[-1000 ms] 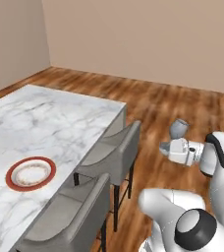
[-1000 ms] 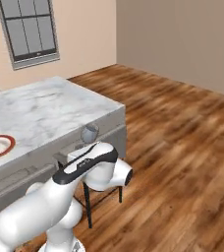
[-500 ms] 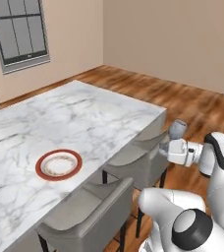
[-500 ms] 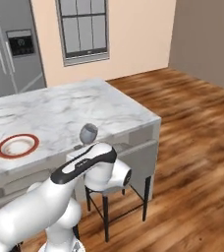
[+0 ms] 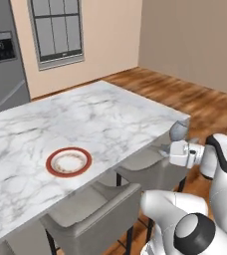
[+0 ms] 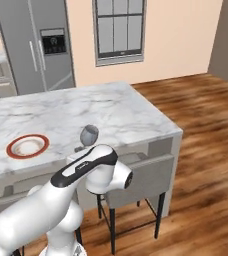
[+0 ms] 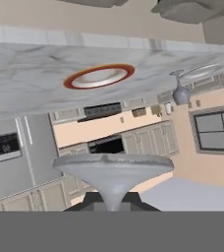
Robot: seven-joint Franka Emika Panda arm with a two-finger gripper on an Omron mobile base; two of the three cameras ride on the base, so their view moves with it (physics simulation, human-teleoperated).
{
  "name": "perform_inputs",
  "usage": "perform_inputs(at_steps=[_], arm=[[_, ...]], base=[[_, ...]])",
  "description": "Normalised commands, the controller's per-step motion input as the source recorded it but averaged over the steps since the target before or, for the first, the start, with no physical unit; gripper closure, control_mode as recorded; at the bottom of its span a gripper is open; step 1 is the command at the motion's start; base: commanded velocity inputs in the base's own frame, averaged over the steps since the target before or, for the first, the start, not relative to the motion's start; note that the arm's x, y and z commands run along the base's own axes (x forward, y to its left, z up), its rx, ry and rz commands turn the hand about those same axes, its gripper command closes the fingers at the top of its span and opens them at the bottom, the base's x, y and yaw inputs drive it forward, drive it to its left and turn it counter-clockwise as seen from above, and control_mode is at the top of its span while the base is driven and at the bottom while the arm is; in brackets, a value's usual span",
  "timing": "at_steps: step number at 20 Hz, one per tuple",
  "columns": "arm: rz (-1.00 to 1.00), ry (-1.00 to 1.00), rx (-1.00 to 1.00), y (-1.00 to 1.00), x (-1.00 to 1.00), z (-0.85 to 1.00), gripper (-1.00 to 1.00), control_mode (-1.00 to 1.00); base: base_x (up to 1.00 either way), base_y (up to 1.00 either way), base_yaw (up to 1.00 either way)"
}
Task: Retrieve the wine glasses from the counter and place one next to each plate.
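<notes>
Nearest the cameras, the gripper (image 5: 174, 149) is sitting closed tight on the thin stem of a wine glass (image 5: 178, 130), carrying it upright just off the near edge of the marble-topped island (image 5: 110, 112); in the right base view the glass (image 6: 89, 134) is standing above the white arm, its bowl showing against the marble. The hand view, rolled upside down, is looking along the stem at the glass's round foot (image 7: 113, 167), which is spreading wide just above the closed jaws. Under the island's near edge, grey stools (image 5: 93, 211) are standing tucked in, one of them just below the held glass. Farther in on the marble, the red-rimmed plate (image 5: 68, 161) is lying flat, well apart from the held glass and with bare marble around it; it is showing in the right base view (image 6: 28, 145) to the left of the arm and in the hand view (image 7: 99, 76). Beyond it, the hand view is showing a second wine glass (image 7: 181, 91) standing beside a pale plate (image 7: 202, 72) on the island. At the back, a steel refrigerator (image 6: 35, 45) and a window (image 6: 118, 30) are standing against the peach wall.
</notes>
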Motion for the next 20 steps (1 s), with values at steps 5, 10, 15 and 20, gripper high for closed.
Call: perform_inputs(at_steps=[5, 10, 15, 20], arm=[[0.0, 0.0, 0.0, 0.0, 0.0, 0.0, 1.0, 1.0], [0.0, 0.0, 0.0, 0.0, 0.0, 0.0, 1.0, 1.0], [0.0, 0.0, 0.0, 0.0, 0.0, 0.0, 1.0, 1.0], [0.0, 0.0, 0.0, 0.0, 0.0, 0.0, 1.0, 1.0]], base=[[0.99, -0.22, 0.06], [0.83, -0.1, 0.24], [0.41, -0.32, 0.42], [0.45, -0.25, 0.14]])
